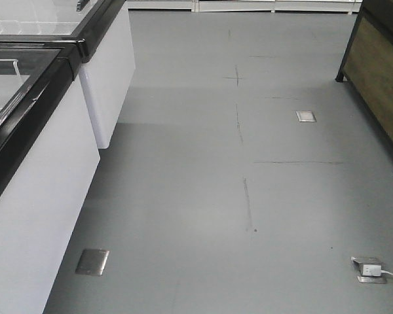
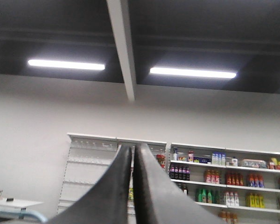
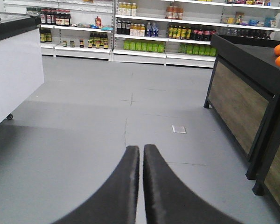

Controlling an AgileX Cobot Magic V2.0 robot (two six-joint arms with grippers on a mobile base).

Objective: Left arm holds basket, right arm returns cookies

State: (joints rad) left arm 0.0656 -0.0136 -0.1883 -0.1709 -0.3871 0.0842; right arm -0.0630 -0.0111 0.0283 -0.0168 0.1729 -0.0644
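In the front view the white freezer cabinet [image 1: 46,216] ran down the left edge, and the grey floor [image 1: 216,196] stretched from it to a wood-panelled stand [image 1: 380,72] on the far right. Neither the basket nor the cookies showed anywhere, and no arm reached into the picture. A plugged floor socket [image 1: 369,269] sat well to the right of the cabinet, low in the aisle. In the left wrist view the cabinet was out of sight. The left gripper [image 2: 132,147] pointed up toward the ceiling lights [image 2: 192,73] and the stocked shelves [image 2: 224,182], its fingers pressed almost together with only a slit between them and nothing in them. A pale blue curved bar [image 2: 18,215] in the bottom left corner might have been the basket's handle, but too little of it showed to tell. In the right wrist view the right gripper [image 3: 141,148] aimed level along the aisle, with the cabinet to its left and the stand to its right. Its fingers were likewise closed and pinched nothing. Judged from this, the job was at its very start. To do it well, the robot would first need to find the basket and the cookies, keep mid-aisle away from the cabinet, skirt the socket's cable, and spread the fingers before reaching.
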